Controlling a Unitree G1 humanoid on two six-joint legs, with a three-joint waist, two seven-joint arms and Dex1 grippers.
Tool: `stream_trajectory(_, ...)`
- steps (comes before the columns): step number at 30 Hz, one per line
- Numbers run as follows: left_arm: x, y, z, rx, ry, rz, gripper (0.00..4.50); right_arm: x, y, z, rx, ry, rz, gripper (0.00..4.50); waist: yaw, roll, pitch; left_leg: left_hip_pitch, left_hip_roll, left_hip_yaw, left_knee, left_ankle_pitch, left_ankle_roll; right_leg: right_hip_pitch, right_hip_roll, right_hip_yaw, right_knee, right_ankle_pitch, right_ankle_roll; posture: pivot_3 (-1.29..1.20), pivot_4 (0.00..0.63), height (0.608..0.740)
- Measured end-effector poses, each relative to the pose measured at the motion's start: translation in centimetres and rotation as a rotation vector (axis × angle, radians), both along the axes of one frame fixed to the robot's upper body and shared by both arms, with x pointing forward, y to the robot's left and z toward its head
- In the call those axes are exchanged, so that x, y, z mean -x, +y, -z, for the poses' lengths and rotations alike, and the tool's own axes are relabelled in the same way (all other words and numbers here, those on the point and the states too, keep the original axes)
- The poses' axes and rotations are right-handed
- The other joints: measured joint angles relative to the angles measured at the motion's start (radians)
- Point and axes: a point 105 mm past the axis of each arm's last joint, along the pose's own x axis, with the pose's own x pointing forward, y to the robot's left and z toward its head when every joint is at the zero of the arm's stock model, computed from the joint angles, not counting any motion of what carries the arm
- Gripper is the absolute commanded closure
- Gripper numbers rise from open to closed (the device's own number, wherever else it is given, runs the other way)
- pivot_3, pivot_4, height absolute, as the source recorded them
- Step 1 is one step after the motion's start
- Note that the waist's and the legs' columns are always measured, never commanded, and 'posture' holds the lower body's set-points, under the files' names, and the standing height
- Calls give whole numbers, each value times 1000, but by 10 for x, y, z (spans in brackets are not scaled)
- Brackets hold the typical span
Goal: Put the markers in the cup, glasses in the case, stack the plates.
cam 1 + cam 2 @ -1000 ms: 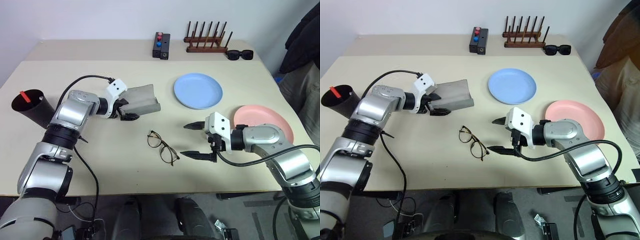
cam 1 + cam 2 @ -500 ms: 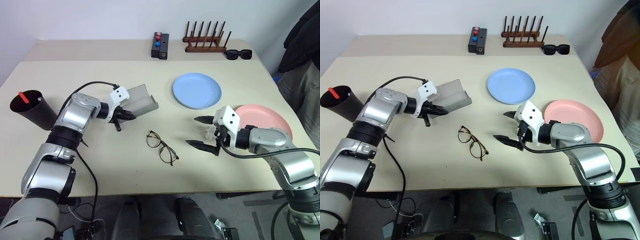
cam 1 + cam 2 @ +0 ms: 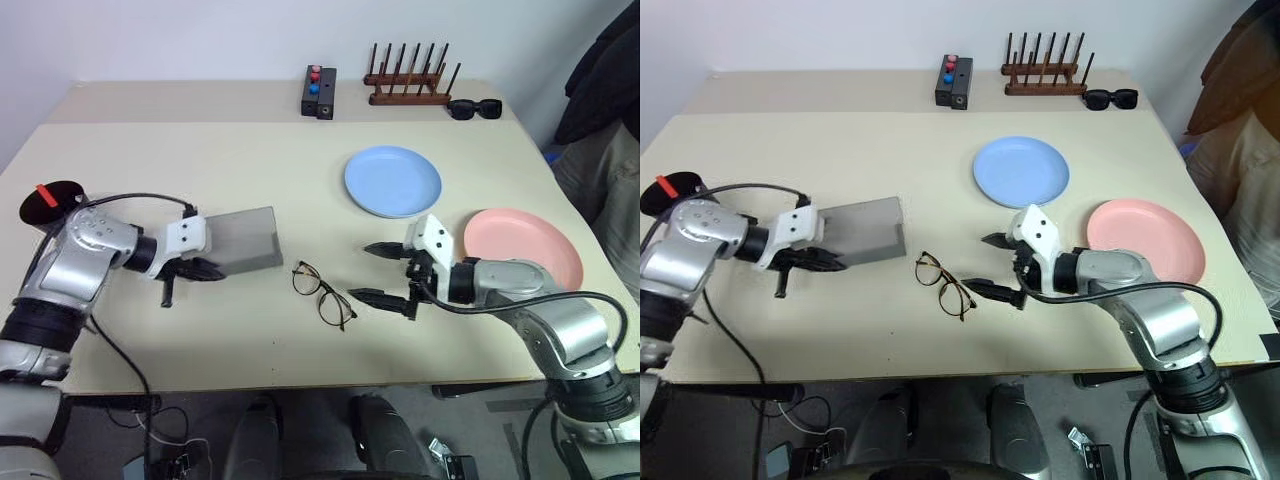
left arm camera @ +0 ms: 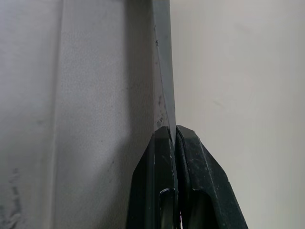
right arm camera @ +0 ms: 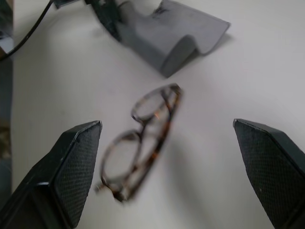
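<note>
Since a second ago our left gripper (image 3: 198,268) has dragged the case (image 3: 243,239) back toward us and clamped shut on its edge; the wrist view shows the fingers (image 4: 164,157) pinching the lid. We judge the case is being readied for the glasses (image 3: 323,294), which lie at its 4 o'clock. Our right gripper (image 3: 377,273) hangs jaws wide apart just beside them, holding nothing. At 9 o'clock the cup (image 3: 42,203) holds a red-capped marker (image 3: 45,191). Both plates (image 3: 392,181) sit unstacked.

Even, bright overhead light; soft short shadows under the plates (image 3: 392,181). Head views sharp. Right wrist view blurs the glasses (image 5: 141,141); left wrist view soft.
</note>
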Motion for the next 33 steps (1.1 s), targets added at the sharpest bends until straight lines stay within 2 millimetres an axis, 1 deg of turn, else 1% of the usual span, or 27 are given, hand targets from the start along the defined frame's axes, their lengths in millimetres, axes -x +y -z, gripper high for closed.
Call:
stream_trajectory(3, 15, -4, 4, 5, 28, 37, 4422, -2, 5, 2, 13, 15, 7, 0, 11, 0, 0, 0, 0, 0, 1, 0, 0, 0, -1, 0, 0, 0, 0, 0, 150, 740)
stream_trajectory(7, 29, -20, 4, 26, 45, 91, 4422, -6, 6, 6, 38, 35, 21, 0, 13, 0, 0, -1, 0, 1, 2, 0, 0, 0, -1, 0, 0, 0, -1, 0, 150, 740)
stream_trajectory(10, 29, -26, 2, 26, 25, 96, 4422, -8, 7, 10, 65, 54, 26, 0, 8, 0, 0, 0, 0, 1, 2, 0, 0, 0, 0, 0, 0, 0, -1, 0, 150, 740)
stream_trajectory(15, 25, -26, 0, 24, 14, 89, 4422, -10, 8, 15, 83, 105, 57, 0, 1, 0, 0, 0, 0, 0, 1, 0, 1, 0, 0, 0, 0, 0, 0, 0, 150, 740)
stream_trajectory(17, 22, -25, -2, 20, 8, 87, 3876, -9, 13, 19, 86, 137, 57, 0, 0, 0, 0, 0, 0, 0, 1, 0, 1, 0, 0, 0, 0, 0, 0, 0, 150, 740)
stream_trajectory(19, 20, -25, -5, 15, -2, 88, 3149, -8, 17, 21, 97, 155, 57, 0, 0, 0, 0, 0, 0, 0, 1, 0, 1, 0, 0, 0, 0, 0, 0, 0, 150, 740)
stream_trajectory(21, 18, -23, -5, 1, -14, 79, 2036, -9, 21, 20, 97, 164, 63, 0, -1, 0, 0, 0, 0, 0, 1, 0, 1, 0, 0, 0, 0, 0, 0, 0, 150, 740)
stream_trajectory(23, 17, -22, -5, -8, -22, 75, 1103, -10, 25, 19, 98, 167, 65, 0, -1, 0, 0, 0, 0, 0, 1, 0, 1, 0, 0, 0, 0, 0, 0, 0, 150, 740)
stream_trajectory(28, 15, -21, -6, 1, -35, 56, 1103, -10, 36, 16, 104, 174, 59, 0, -1, 0, 0, 0, 0, 0, 1, 0, 1, 0, 0, 0, 0, 0, 0, 0, 150, 740)
stream_trajectory(33, 13, -17, -16, 55, -83, 6, 1103, -10, 43, 19, 121, 187, 69, 0, -1, 0, 0, -1, 0, 0, 1, 0, 1, 0, 0, 0, 1, 0, 0, 0, 150, 740)
